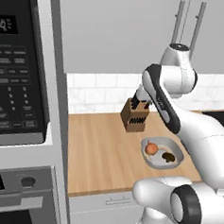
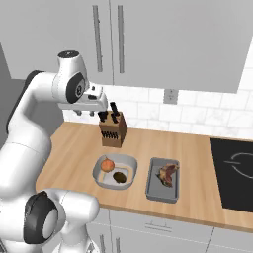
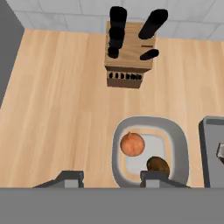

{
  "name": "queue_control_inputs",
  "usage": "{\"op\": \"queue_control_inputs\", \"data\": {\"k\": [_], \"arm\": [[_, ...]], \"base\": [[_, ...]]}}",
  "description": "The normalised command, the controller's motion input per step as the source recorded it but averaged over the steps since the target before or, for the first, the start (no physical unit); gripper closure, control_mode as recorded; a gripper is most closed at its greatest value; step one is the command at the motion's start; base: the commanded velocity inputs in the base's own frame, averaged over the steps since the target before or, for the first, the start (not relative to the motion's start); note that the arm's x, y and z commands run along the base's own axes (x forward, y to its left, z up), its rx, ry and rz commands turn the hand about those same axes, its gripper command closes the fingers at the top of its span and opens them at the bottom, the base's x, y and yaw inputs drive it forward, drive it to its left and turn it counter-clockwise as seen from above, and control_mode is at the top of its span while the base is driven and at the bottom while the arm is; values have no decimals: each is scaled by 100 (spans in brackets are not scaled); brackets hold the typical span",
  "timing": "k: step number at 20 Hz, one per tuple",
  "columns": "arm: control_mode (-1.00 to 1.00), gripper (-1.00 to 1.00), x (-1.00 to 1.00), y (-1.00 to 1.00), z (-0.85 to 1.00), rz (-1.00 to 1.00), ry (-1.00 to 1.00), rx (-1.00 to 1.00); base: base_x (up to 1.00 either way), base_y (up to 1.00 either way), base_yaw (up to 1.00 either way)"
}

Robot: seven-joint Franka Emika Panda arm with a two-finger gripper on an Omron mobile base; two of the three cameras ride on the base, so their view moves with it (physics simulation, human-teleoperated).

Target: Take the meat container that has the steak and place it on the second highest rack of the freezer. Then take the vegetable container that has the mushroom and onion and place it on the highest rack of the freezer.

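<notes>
Progress: nothing done, both containers left on counter (image 2: 197, 148).
Steak tray (image 2: 163, 180): at 3 o'clock of veg bowl (image 2: 115, 171).
Gripper (image 3: 111, 177): jaws parted, nothing held, hung high over counter, left of veg bowl.
Left: both freezer placements.

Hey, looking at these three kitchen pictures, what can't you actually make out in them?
- Grey rectangular meat tray: hand view, cut off by the right edge; only its left part shows.
- Dark stovetop: right base view, cut off by the right edge.
- Black microwave panel: left base view, button labels too small to read.
- Fingers: hand view, only the tips show.
</notes>
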Motion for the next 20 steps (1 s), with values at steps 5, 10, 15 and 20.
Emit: {"op": "queue_control_inputs", "data": {"k": [5,10,15,20], "arm": [[-100,-100,-47,-26,-4,-9,-3,-1],[-100,-100,-96,-73,-19,-31,-3,-1],[-100,-100,-86,-76,-44,-47,2,1],[-100,-100,-100,-79,-41,-41,3,11]], "base": [[0,0,0],[0,0,0],[0,0,0],[0,0,0]]}}
